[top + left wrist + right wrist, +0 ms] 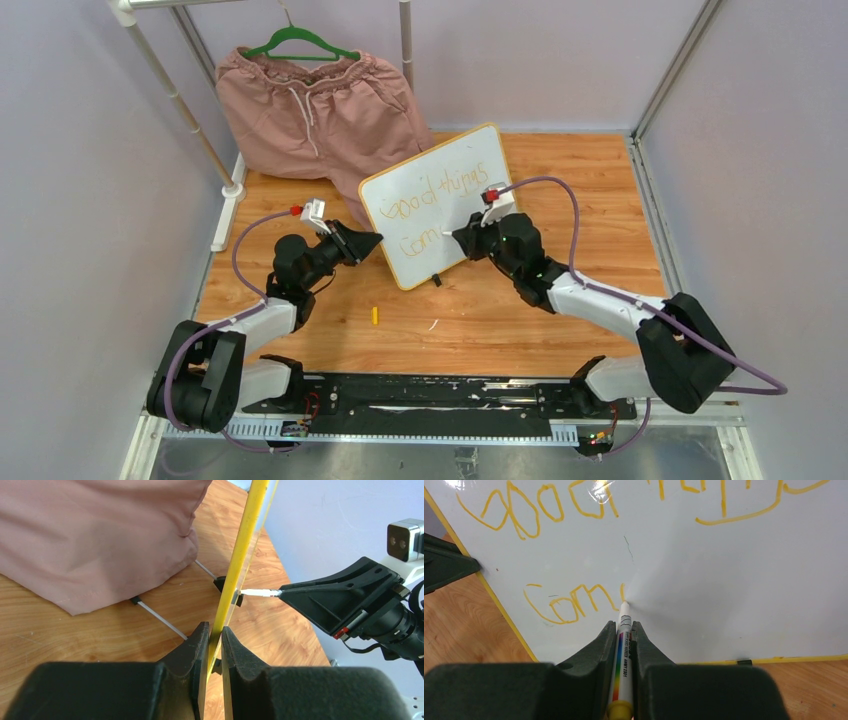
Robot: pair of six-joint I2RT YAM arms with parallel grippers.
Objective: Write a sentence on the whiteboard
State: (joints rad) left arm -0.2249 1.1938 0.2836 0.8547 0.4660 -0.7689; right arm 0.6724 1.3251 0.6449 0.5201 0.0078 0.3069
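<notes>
The whiteboard [445,175] stands tilted on the wooden table, its yellow frame [241,555] seen edge-on in the left wrist view. My left gripper [372,242] [215,631] is shut on the board's left edge. My right gripper [462,237] [623,626] is shut on a white marker [622,647] with a rainbow stripe. The marker's tip [257,593] touches the board just right of the orange letters "com" [569,605]. Above them the sentence's first line reads "good things" [432,200].
Pink shorts [315,115] on a green hanger hang from a white rack [185,115] behind the board, their hem close to its back. A small yellow cap [375,316] lies on the table in front. A black clip foot [437,280] sits under the board's lower edge.
</notes>
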